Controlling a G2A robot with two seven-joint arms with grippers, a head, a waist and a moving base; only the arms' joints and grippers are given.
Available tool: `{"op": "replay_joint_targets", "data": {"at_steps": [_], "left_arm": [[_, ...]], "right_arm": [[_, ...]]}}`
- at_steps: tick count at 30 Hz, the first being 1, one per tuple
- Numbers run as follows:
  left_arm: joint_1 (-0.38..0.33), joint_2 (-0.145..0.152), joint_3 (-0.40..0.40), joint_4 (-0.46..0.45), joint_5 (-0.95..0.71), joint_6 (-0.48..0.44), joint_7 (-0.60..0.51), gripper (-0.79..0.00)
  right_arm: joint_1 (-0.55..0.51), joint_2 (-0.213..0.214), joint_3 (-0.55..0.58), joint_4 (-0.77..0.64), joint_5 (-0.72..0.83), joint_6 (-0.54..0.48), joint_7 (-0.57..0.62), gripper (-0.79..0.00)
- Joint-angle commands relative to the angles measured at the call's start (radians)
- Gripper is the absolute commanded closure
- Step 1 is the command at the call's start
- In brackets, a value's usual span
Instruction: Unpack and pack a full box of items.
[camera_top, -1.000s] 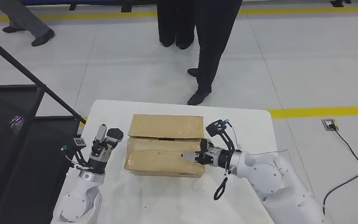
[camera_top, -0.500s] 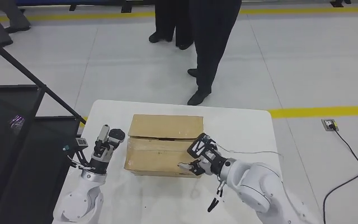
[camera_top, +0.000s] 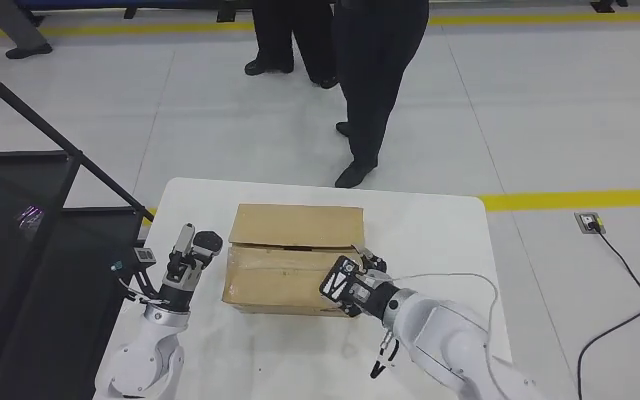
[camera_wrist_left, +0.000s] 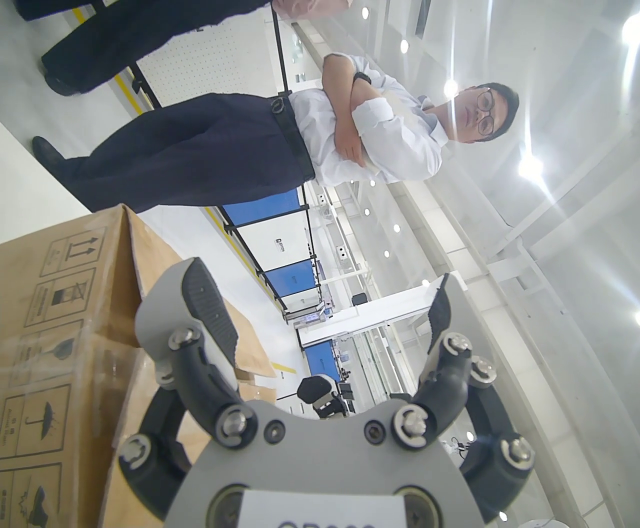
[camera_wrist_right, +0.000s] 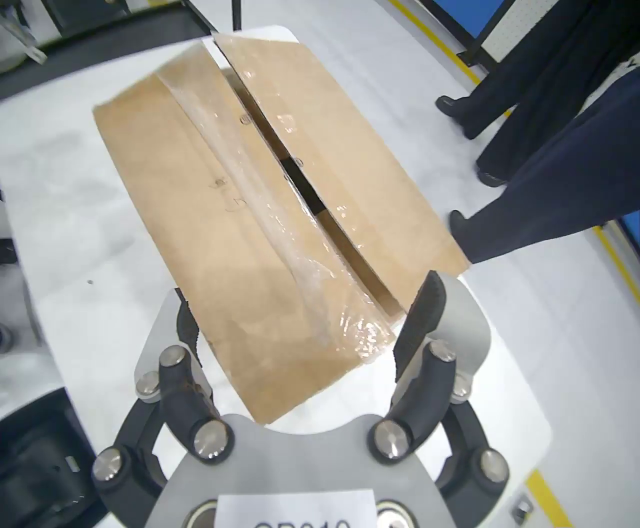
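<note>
From above we count one brown cardboard box (camera_top: 293, 258) in the middle of the counter (camera_top: 440, 230) and two hands: the left hand (camera_top: 183, 240) beside one end, the right hand (camera_top: 345, 285) at the other. The left wrist view shows the left hand open and empty near the box's printed side. In the right wrist view the right hand is spread wide at the box's end, whose taped top flaps (camera_wrist_right: 320, 150) are slightly parted.
</note>
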Motion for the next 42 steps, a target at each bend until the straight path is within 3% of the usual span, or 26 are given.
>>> {"op": "replay_joint_targets", "data": {"at_steps": [1, 2, 3, 10, 19, 22, 24, 30, 42], "left_arm": [[0.002, 0.0, 0.001, -0.003, 0.0, 0.001, 0.0, -0.785], [0.002, 0.0, 0.001, -0.003, 0.0, 0.002, 0.0, -0.785], [0.003, 0.0, 0.0, -0.004, -0.001, 0.002, 0.001, -0.785], [0.009, -0.001, -0.003, -0.006, -0.002, 0.001, 0.005, -0.785], [0.01, -0.001, -0.003, -0.007, -0.001, 0.001, 0.005, -0.785], [0.008, -0.002, -0.005, -0.007, -0.001, 0.002, 0.007, -0.785], [0.007, -0.002, -0.007, -0.006, -0.005, 0.003, 0.007, -0.785], [0.003, -0.001, -0.016, 0.001, -0.029, 0.015, 0.006, -0.785], [-0.012, 0.005, -0.044, 0.023, -0.11, 0.095, -0.077, -0.785]], "right_arm": [[0.013, -0.004, -0.019, 0.011, -0.068, -0.006, 0.011, -0.613], [0.017, -0.007, -0.029, 0.018, -0.087, -0.003, 0.021, -0.459], [0.023, -0.01, -0.038, 0.025, -0.099, 0.002, 0.032, -0.385], [0.069, -0.034, -0.084, 0.067, -0.144, 0.003, 0.088, -0.246], [0.079, -0.049, -0.086, 0.082, -0.154, -0.024, 0.121, -0.252], [0.08, -0.053, -0.083, 0.083, -0.153, -0.037, 0.129, -0.148], [0.081, -0.056, -0.081, 0.084, -0.154, -0.043, 0.131, 0.0], [0.092, -0.066, -0.084, 0.081, -0.169, -0.056, 0.148, 0.0], [0.107, -0.104, -0.161, -0.006, -0.395, 0.074, 0.196, 0.0]]}}
